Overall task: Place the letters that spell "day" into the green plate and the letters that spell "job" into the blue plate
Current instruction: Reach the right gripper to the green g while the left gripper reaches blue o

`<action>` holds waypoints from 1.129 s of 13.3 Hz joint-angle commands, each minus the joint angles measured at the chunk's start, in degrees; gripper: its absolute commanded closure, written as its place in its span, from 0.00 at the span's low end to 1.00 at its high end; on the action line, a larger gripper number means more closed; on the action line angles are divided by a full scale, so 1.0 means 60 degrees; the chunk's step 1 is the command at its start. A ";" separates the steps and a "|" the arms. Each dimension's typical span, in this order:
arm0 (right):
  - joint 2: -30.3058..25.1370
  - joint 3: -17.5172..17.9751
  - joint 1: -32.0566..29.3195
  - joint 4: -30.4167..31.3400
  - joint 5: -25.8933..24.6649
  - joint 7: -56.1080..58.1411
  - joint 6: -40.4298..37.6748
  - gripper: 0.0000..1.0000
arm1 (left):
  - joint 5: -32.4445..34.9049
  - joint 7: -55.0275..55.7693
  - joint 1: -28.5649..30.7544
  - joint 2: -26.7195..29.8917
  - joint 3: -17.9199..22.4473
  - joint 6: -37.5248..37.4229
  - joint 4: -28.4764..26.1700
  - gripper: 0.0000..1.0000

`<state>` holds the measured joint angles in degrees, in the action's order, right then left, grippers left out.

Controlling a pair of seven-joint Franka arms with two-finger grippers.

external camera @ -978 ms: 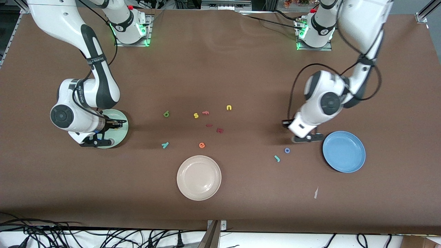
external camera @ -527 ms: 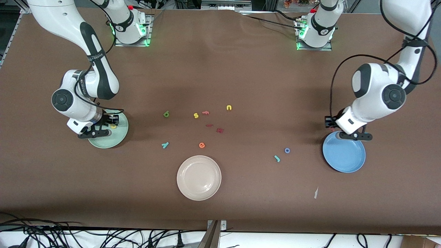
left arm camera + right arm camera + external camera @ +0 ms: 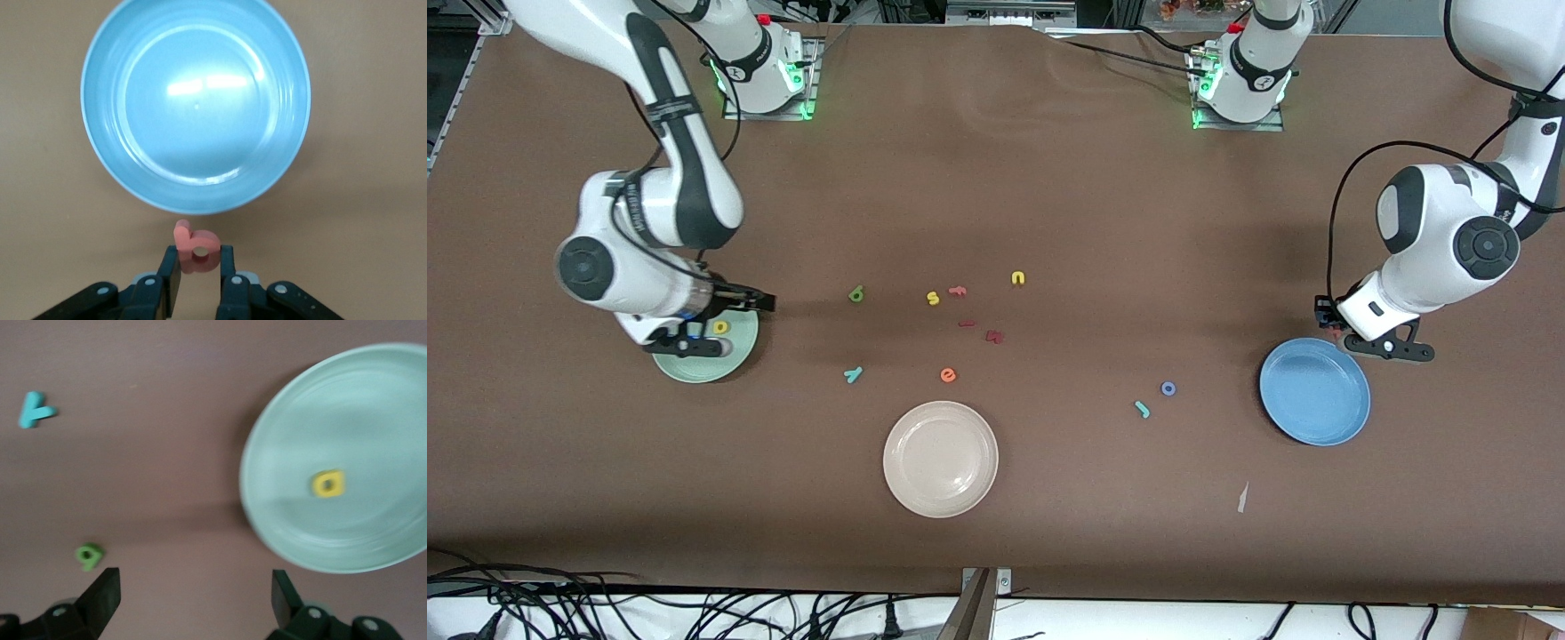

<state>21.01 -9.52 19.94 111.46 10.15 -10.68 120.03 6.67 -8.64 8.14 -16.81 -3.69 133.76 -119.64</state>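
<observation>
brown table, three plates, scattered foam letters

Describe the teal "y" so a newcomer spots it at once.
Start at the cream plate. The teal "y" lies on bare table farther from the camera, toward the green plate. The orange "e" beside it is rounded; the teal "j" lies near the blue plate.
</observation>
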 commanded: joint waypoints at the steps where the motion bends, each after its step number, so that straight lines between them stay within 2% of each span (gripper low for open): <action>1: -0.0192 0.0808 0.0045 0.0129 0.0096 -0.1611 0.0207 0.00 | 0.0396 -0.0142 -0.0067 -0.0492 0.0015 0.0950 0.0266 1.00; 3: -0.0192 0.1292 0.0191 0.0654 -0.0021 -0.2785 0.1301 0.00 | 0.0500 -0.0142 -0.0082 -0.0873 0.0059 0.1319 0.0501 1.00; 5: -0.0163 0.1294 0.0702 0.1444 -0.0036 -0.3430 0.2590 0.00 | 0.0456 -0.0098 -0.0082 -0.0919 0.0059 0.1320 0.0517 0.99; 7: 0.0012 0.1294 0.1171 0.1900 -0.0051 -0.4163 0.3618 0.00 | 0.0398 -0.0098 -0.0082 -0.0919 0.0059 0.1320 0.0531 0.62; 8: 0.0129 0.1294 0.1232 0.1989 -0.0051 -0.4283 0.3854 0.00 | 0.0383 -0.0112 -0.0097 -0.0919 0.0059 0.1320 0.0531 0.55; 11: 0.0334 0.1294 0.1232 0.2165 -0.0022 -0.4502 0.4104 0.01 | 0.0368 -0.0113 -0.0155 -0.0933 0.0059 0.1335 0.0546 0.50; 13: 0.0335 0.1309 0.1232 0.2749 -0.0036 -0.4591 0.5199 0.01 | 0.0339 0.0004 -0.0286 -0.0933 0.0045 0.1466 0.0590 0.50; 15: 0.0437 0.1309 0.1232 0.2825 -0.0036 -0.4708 0.5394 0.05 | -0.0767 0.0063 -0.0855 -0.0977 0.0045 0.1496 0.0590 0.50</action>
<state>23.80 -1.74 27.29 126.89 10.12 -37.65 150.21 6.51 -8.54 6.29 -22.12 -3.85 142.40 -116.93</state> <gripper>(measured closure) 0.022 0.502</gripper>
